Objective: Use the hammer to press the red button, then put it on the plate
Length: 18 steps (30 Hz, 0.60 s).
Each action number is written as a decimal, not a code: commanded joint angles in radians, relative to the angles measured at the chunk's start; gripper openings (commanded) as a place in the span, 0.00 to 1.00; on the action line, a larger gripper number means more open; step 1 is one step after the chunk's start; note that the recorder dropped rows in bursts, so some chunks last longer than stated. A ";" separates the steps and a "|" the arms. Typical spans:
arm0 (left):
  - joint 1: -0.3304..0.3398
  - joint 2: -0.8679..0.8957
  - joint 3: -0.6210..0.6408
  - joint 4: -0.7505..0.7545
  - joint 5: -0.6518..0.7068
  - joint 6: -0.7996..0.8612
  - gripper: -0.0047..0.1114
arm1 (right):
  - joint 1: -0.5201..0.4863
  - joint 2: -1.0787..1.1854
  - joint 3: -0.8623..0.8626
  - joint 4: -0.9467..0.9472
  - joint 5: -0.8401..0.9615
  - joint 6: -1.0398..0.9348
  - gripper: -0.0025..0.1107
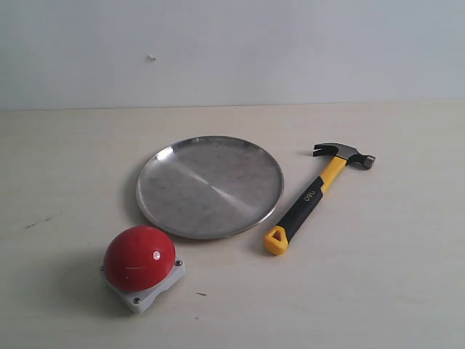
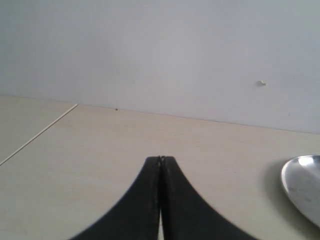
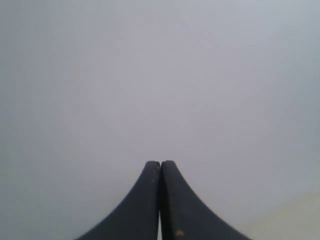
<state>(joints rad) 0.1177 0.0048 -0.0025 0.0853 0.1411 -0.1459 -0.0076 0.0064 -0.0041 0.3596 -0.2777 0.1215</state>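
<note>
The hammer (image 1: 312,196) lies flat on the table to the right of the plate, its yellow-and-black handle toward the front and its dark claw head toward the back right. The round steel plate (image 1: 156,167) sits mid-table with nothing on it; a piece of its rim (image 2: 295,172) shows in the left wrist view. The red button (image 1: 139,257), a glossy dome on a light-grey square base, stands at the front left. Neither arm appears in the exterior view. My left gripper (image 2: 160,159) is shut with nothing in it, above bare table. My right gripper (image 3: 160,163) is shut and holds nothing, facing the wall.
A pale wall (image 1: 232,43) rises behind the light wooden table (image 1: 378,276). A seam line in the table top (image 2: 40,132) shows in the left wrist view. A small dark mark (image 1: 43,220) lies on the table at the left.
</note>
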 commanded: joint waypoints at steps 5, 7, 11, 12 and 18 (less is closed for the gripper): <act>0.002 -0.005 0.002 -0.007 0.000 -0.003 0.04 | -0.006 -0.006 0.004 0.004 -0.148 0.201 0.02; 0.002 -0.005 0.002 -0.007 0.000 -0.003 0.04 | -0.006 -0.006 0.004 0.004 -0.136 0.232 0.02; 0.002 -0.005 0.002 -0.007 0.000 -0.003 0.04 | -0.006 -0.006 0.004 0.006 -0.084 0.211 0.02; 0.002 -0.005 0.002 -0.007 0.000 -0.003 0.04 | -0.006 0.001 0.004 0.006 -0.082 0.223 0.02; 0.002 -0.005 0.002 -0.007 0.000 -0.003 0.04 | -0.004 0.116 0.004 -0.041 -0.074 0.256 0.02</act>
<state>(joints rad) 0.1177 0.0048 -0.0025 0.0853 0.1411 -0.1459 -0.0076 0.0724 -0.0041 0.3578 -0.3621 0.3536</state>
